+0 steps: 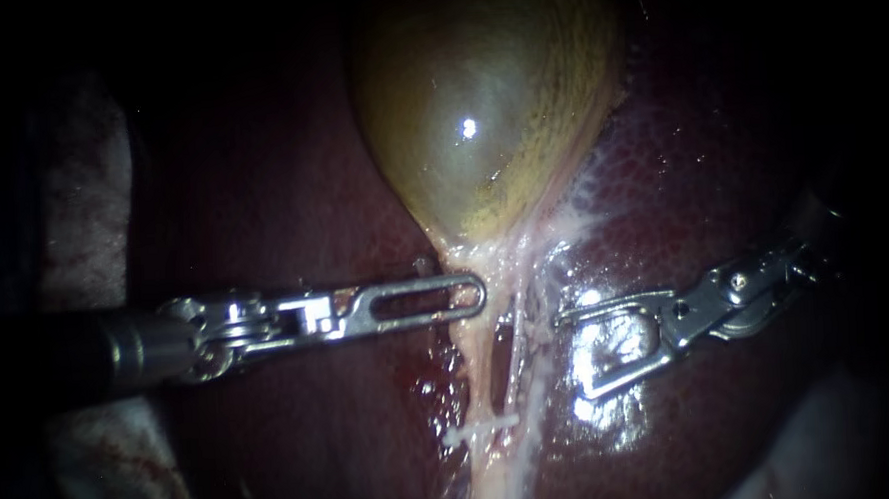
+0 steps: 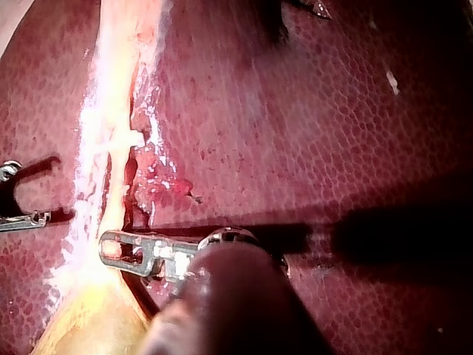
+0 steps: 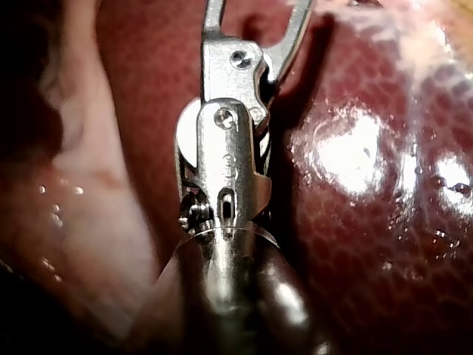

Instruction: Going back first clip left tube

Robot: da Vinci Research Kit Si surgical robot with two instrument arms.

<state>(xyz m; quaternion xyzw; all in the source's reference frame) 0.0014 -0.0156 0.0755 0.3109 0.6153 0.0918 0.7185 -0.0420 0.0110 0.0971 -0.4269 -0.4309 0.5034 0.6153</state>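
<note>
The yellow-green gallbladder (image 1: 478, 108) narrows downward into two pale tubes. A white clip (image 1: 478, 431) sits across the left tube (image 1: 476, 373); the thinner right tube (image 1: 521, 351) runs beside it. My left instrument (image 1: 472, 296) comes in level from the left, its slotted jaws shut on the pale tissue at the gallbladder's neck, above the clip. In the left wrist view these jaws (image 2: 111, 248) overlap that pale strand, with the clip (image 2: 122, 140) ahead of them. My right instrument (image 1: 575, 356) stands to the right of the tubes, apart from them, jaws wide open, as in the right wrist view (image 3: 255, 18).
Dark red liver (image 1: 721, 157) surrounds the tubes, shiny and wet under the right instrument. Blood-stained white cloth (image 1: 81, 185) lies along the left side, and a pale patch (image 1: 833, 443) shows at lower right. The right instrument's open jaws (image 2: 18, 196) show beyond the pale strand.
</note>
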